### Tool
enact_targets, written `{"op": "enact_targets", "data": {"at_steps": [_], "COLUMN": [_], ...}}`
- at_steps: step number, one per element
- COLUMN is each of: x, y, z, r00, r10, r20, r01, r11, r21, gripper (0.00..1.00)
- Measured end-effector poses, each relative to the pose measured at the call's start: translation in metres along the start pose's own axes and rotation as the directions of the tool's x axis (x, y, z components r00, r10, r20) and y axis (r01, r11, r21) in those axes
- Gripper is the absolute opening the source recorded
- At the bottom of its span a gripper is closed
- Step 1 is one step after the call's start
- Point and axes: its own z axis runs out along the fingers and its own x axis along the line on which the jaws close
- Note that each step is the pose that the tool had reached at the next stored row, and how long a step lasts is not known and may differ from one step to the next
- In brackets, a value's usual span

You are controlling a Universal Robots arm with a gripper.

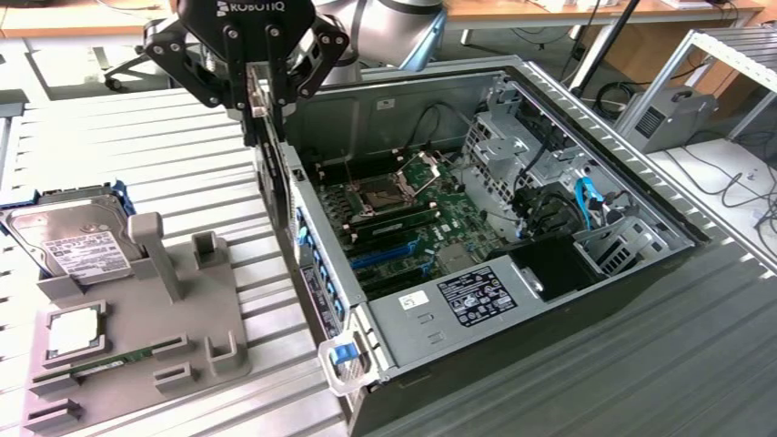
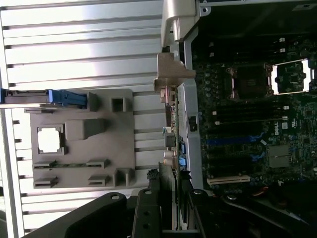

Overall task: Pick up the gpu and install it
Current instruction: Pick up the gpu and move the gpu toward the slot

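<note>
My gripper [image 1: 269, 91] hangs near the top of the exterior view, shut on the gpu [image 1: 260, 118]. The gpu is a thin card held on edge, its silver bracket at the end far from the exterior camera. It hovers just above the wall of the open computer case [image 1: 364, 319] on the exterior view's left side. In the wrist view the gpu [image 2: 173, 79] runs edge-on out from between my fingers [image 2: 148, 203], my gripper [image 2: 171, 198] closed around it, and the bracket end sits over the case wall. The motherboard [image 1: 407, 228] lies inside the case with blue slots; the wrist view shows it too [image 2: 247, 124].
A grey fixture [image 1: 206, 309] lies on the slatted table at the exterior view's left, beside the case. It holds a silver hard drive [image 1: 73, 241], a processor [image 1: 75, 330] and a green memory stick [image 1: 116, 362]. Drive cages and cables fill the case's far end [image 1: 570, 209].
</note>
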Motion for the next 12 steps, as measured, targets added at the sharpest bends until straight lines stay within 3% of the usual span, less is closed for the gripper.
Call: {"op": "enact_targets", "data": {"at_steps": [12], "x": [-0.0058], "y": [0.0004], "z": [0.0008], "r00": [1.0], "r10": [0.0], "r20": [0.0001], "r01": [0.0], "r11": [1.0], "r21": [0.0014], "gripper": [0.27]}}
